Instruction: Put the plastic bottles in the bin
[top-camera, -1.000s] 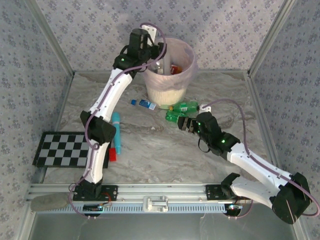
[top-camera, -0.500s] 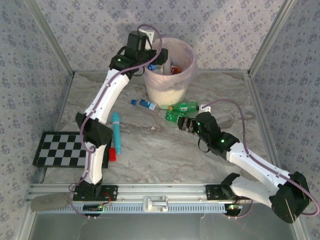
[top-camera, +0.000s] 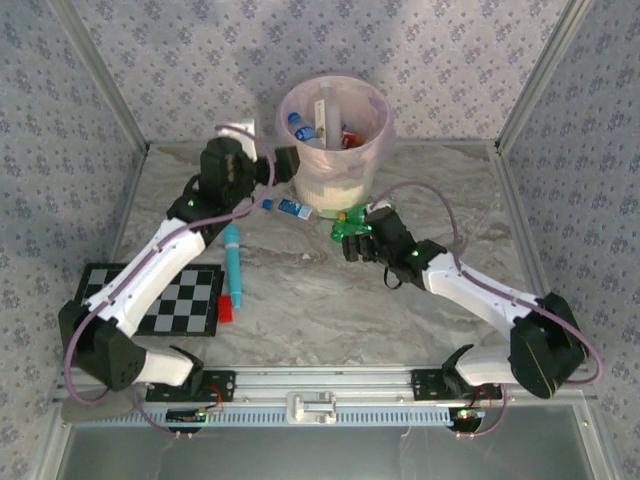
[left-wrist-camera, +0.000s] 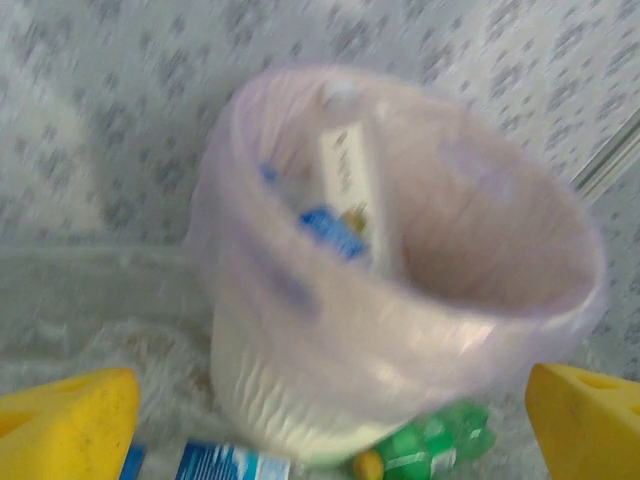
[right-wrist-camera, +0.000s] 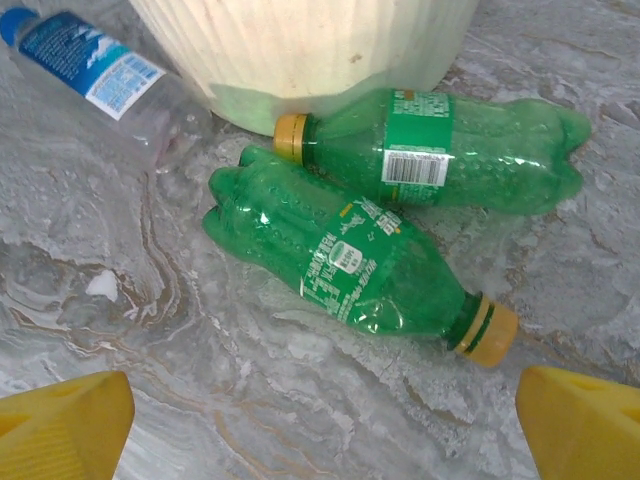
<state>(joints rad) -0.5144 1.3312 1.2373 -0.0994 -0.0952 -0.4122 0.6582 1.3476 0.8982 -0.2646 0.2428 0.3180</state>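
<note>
Left of the bin (top-camera: 372, 150), the left gripper (top-camera: 287, 165) had drawn back, jaws wide and empty, its bottle (top-camera: 297, 125) now inside, while the right gripper (top-camera: 350, 246), also wide, had neared two green bottles (right-wrist-camera: 350, 262) lying at the bin's near side, still to collect.

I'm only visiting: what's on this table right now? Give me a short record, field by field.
Bin: round cream wastebasket with pink plastic liner, upright at the far side, bottles inside
Still out: green plastic bottle against the bin; second green plastic bottle beside it; clear blue-labelled bottle, all lying at the bin's foot
Left gripper: open, empty, beside the bin
Right gripper: open, empty, facing the green bottles
Other: teal stick with red end; black-and-white checkerboard
</note>
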